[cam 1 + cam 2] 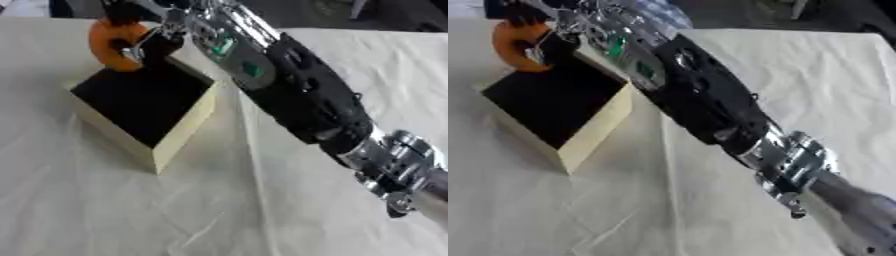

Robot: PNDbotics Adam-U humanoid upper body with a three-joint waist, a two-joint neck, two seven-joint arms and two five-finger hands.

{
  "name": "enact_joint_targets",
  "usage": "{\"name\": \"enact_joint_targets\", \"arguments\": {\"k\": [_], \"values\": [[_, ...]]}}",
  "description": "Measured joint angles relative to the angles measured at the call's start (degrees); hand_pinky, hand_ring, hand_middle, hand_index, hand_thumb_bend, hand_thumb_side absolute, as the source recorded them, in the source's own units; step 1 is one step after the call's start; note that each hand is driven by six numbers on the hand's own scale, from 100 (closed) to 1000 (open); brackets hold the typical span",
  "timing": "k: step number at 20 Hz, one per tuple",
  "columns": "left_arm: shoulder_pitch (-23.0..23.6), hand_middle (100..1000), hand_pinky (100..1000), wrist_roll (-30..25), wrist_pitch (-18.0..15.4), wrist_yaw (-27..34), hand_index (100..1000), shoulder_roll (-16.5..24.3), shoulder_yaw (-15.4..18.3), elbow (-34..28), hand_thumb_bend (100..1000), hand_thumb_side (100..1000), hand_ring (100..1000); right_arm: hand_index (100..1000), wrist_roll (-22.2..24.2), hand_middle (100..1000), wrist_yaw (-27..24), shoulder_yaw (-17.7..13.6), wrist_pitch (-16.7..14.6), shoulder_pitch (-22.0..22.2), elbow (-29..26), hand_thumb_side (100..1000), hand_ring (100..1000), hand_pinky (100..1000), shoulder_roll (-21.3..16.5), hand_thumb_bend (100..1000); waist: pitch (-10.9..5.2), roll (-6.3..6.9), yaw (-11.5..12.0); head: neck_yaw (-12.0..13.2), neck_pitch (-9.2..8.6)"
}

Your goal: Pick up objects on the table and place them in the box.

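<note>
Right hand (149,42): reaches in from the near right, at the box's far corner; fingers largely hidden and blurred, curled round the orange ring (112,45).
Orange ring: held over the far edge of the box (179,135), its upper part cut by the hand.
Box: cream walls, dark inside, contents indistinct.
Table (96,210): white cloth, bare near and left.

Both head eyes look steeply down, close over the table (105,210), hardly tilted sideways. Shared: box (144,107), right arm (710,110), cloth. Right eye sits slightly rightward; far edge looks blurred, probably floor.
</note>
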Motion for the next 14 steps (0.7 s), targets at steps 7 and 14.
{"name": "enact_joint_targets", "arguments": {"k": [7, 14], "values": [[0.0, 790, 719, -0.54, 0.42, 0.03, 735, -0.21, -0.01, 0.0, 100, 729, 792, 583, 2.2, 489, 1.69, 2.05, -1.28, 1.73, 0.38, 100, 579, 393, 1.02, 171, 0.14, -0.03, -0.2, 0.02, -0.01], [0.34, 791, 716, -0.75, 0.74, -0.12, 735, -0.46, -0.01, 0.0, 100, 730, 792, 731, 8.39, 600, 5.44, 2.64, -2.67, 2.06, -1.39, 100, 712, 615, 1.07, 386, 0.22, -0.03, -0.58, 0.06, 0.0]]}}
